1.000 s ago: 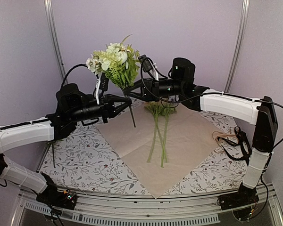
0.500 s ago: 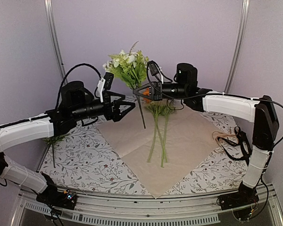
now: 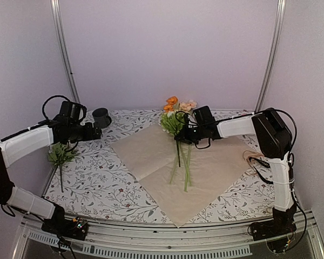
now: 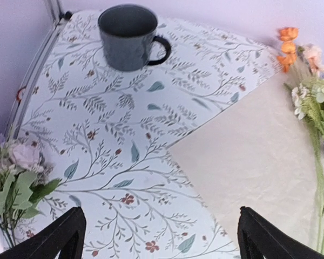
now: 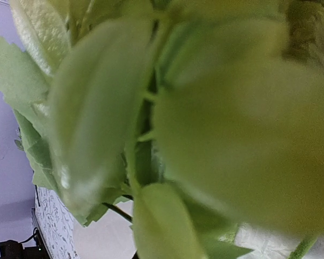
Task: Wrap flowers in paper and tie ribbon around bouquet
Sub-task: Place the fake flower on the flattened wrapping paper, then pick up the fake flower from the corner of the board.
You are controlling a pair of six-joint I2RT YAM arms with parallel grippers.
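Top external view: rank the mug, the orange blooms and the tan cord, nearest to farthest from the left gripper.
1. mug, far left, just beyond the left gripper
2. orange blooms, middle back
3. tan cord, far right

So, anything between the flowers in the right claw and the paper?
Nothing visible in the way. The right claw holds its flowers over the paper, beside the stems already lying there.

Plain pale purple walls (image 3: 167, 48) stand all around. Two shiny metal poles (image 3: 63, 48) go up near the back. The surface (image 3: 102, 189) has a white cover (image 4: 124, 135) with little leaves.
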